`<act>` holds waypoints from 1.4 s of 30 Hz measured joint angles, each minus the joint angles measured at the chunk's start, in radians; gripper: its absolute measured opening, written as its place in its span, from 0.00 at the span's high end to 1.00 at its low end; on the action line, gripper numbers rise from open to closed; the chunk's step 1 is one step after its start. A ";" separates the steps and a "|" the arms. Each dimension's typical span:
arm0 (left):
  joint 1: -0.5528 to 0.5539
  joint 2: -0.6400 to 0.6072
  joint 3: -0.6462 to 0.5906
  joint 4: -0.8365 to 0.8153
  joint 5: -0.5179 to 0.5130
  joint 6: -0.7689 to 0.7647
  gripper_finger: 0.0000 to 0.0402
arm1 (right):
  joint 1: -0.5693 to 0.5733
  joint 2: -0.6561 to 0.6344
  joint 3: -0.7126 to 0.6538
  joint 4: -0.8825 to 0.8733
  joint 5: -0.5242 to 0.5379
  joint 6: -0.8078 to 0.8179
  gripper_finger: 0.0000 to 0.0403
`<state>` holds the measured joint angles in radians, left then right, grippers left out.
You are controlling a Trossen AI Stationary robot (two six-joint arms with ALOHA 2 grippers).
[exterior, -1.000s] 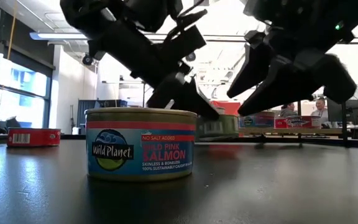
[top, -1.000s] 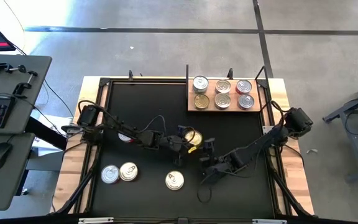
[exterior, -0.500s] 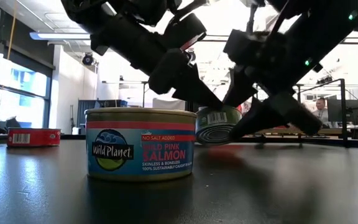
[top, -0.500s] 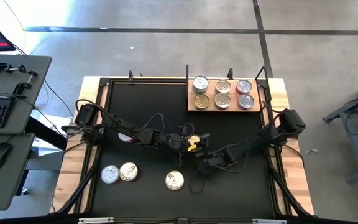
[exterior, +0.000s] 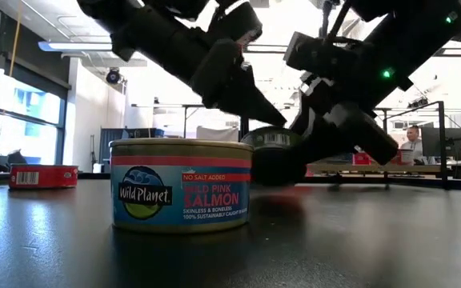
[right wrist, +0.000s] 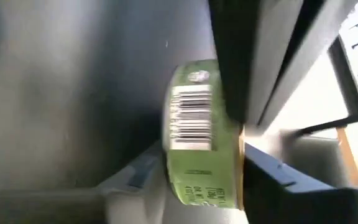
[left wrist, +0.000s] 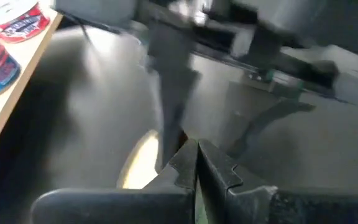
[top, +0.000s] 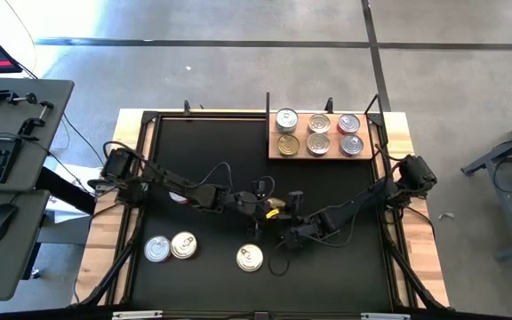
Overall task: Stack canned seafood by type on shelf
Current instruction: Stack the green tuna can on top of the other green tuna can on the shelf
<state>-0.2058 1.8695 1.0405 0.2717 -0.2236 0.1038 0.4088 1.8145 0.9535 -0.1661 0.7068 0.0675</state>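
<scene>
High view: I have both claws meeting just below the centre of the frame, over the black mat of the bench (top: 136, 124). The left claw (top: 258, 204) comes in from the left, the right claw (top: 288, 229) from the lower right, and the gold-lidded tin (top: 275, 205) sits between them, touching both. It lies up and left of the right claw, which is the nearer one for the carry. The shelf (top: 318, 155) is at upper right, already carrying six tins in two rows. Three loose tins (top: 250, 258) wait along the lower part of the frame, and one more (top: 178, 195) lies half hidden under the left arm.

Low view: the green-sided tin (exterior: 270, 152) hangs clear of the mat right of centre, roughly level, its lid facing up. A salmon tin (exterior: 181, 185) stands in the foreground, left of it and nearer the camera; I judge it no obstacle to a lift toward the shelf.

Left wrist view: my left fingers (left wrist: 194, 163) are pressed together, clenched with nothing between them, tip against the tin's gold face (left wrist: 139, 163).

Right wrist view: the tin (right wrist: 201, 143) fills the middle, barcode side towards the camera, between my right fingers (right wrist: 135, 171). They are closing around it; I cannot tell whether the grip is firm yet.
</scene>
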 joint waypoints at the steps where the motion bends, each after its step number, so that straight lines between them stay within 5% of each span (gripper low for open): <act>1: -0.003 -0.013 0.000 -0.011 -0.001 -0.013 0.99 | -0.001 0.000 0.000 -0.003 -0.007 0.017 0.65; 5: -0.011 -0.086 0.004 -0.168 -0.046 -0.035 0.95 | 0.003 -0.002 -0.003 -0.030 0.012 0.071 0.71; 10: -0.024 -0.175 0.001 -0.485 -0.260 -0.165 0.93 | 0.025 -0.029 0.040 -0.180 0.024 0.144 0.71; 14: -0.066 -0.233 -0.092 -0.557 -0.421 -0.300 0.93 | 0.011 -0.078 0.115 -0.394 0.094 0.229 0.71; 19: -0.128 -0.274 -0.259 -0.371 -0.458 -0.422 0.92 | -0.083 -0.123 0.172 -0.587 0.182 0.175 0.71; 29: -0.211 -0.272 -0.457 0.037 -0.457 -0.441 0.92 | -0.411 -0.131 0.172 -0.423 0.143 -0.392 0.71; 33: -0.217 -0.272 -0.470 0.039 -0.458 -0.451 0.92 | -0.499 -0.131 0.172 -0.403 0.085 -0.421 0.70; 42: -0.222 -0.272 -0.471 0.042 -0.458 -0.451 0.92 | -0.563 -0.131 0.172 -0.395 -0.044 -0.346 0.52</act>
<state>-0.4276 1.5978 0.5694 0.3134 -0.6811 -0.3476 -0.1539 1.6836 1.1259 -0.5616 0.6631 -0.2786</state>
